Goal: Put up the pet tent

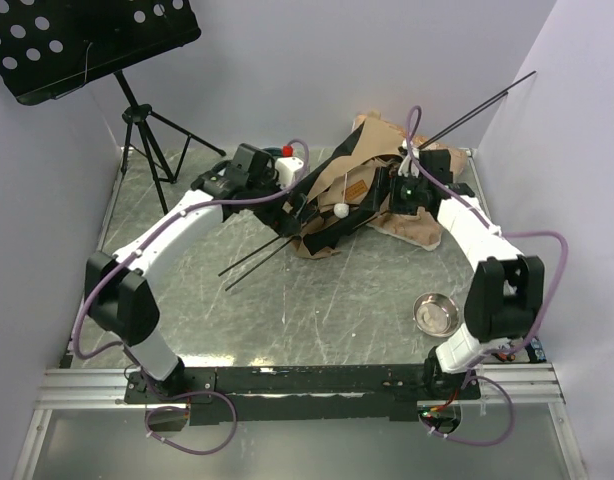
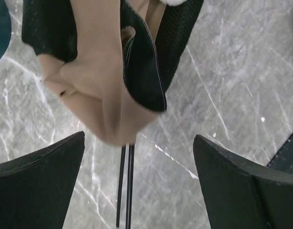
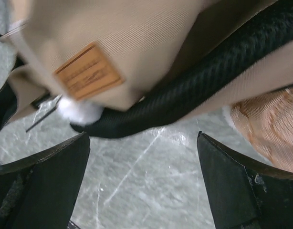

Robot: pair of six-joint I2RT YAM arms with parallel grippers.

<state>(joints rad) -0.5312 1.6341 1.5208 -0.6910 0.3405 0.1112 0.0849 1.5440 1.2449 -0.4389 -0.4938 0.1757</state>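
The tent (image 1: 352,190) lies collapsed in a crumpled tan and black heap at the far middle of the table (image 1: 317,310), between the 2 arms. 2 thin poles (image 1: 257,262) stick out of its near left side across the bare top. Another 2 poles jut up and away to the far right. A white pom-pom (image 1: 341,211) and the brown label (image 1: 354,190) show on the fabric. The tent's right side rests on the cushion (image 1: 427,228).

The left gripper (image 2: 139,138) sits at the tent's left end with its jaws spread wide, holding nothing. In its wrist view, a tan fold with a black mesh panel reaches down toward the gap between the fingers (image 2: 41,167). The 2 poles run out from under that fold between them. The view does not settle whether either finger touches fabric.

The right gripper (image 3: 142,138) is at the tent's right side, jaws also spread wide and empty. Just ahead of it are the label, the pom-pom and a thick black trim (image 3: 194,86) curving across the tan cloth, with the cushion at the right.

A steel bowl (image 1: 437,313) stands near the right arm, well apart from the tent. A music stand (image 1: 87,40) is at the far left.
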